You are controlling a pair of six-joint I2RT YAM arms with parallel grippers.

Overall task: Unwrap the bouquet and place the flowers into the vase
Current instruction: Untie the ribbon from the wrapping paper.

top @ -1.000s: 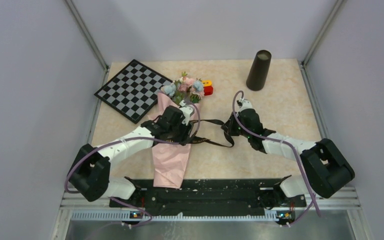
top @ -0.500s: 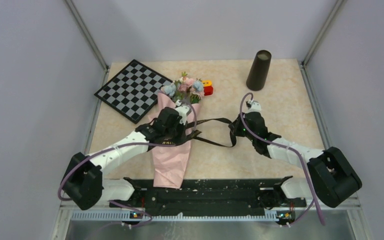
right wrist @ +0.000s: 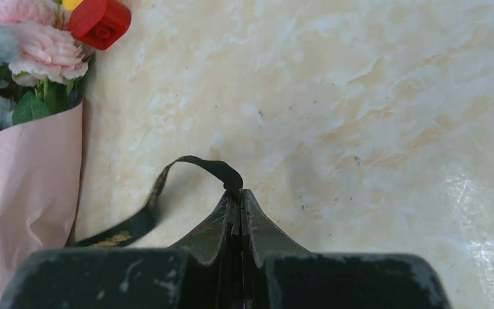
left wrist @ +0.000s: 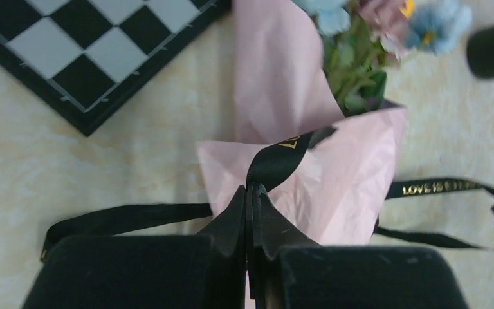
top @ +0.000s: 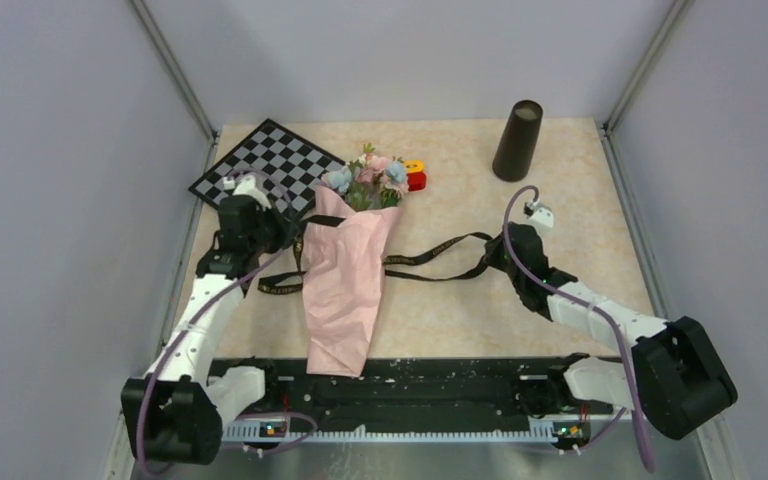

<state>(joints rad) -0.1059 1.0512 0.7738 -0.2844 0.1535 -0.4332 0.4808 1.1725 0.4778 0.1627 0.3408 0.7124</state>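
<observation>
The left gripper (left wrist: 251,190) was clamped on the black ribbon (left wrist: 276,161) where it crossed the bouquet (left wrist: 354,167). The right gripper (right wrist: 235,195) pinched a loop of the same ribbon above the tabletop (right wrist: 360,96). The bouquet lay between the arms, its flowers (top: 370,175) pointing to the far side, beside the checkered board (top: 260,175) and near a red-and-yellow block (top: 415,178). The vase (top: 517,140) stood upright, well apart, far right.

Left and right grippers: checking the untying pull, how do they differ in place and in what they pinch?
The left gripper sits left of the pink paper bouquet, by the black-and-white checkered board; the right gripper sits right of it, over bare beige table. The left pinches the black gold-lettered ribbon at the paper's edge; the right pinches a free loop. Both are shut on that ribbon.
</observation>
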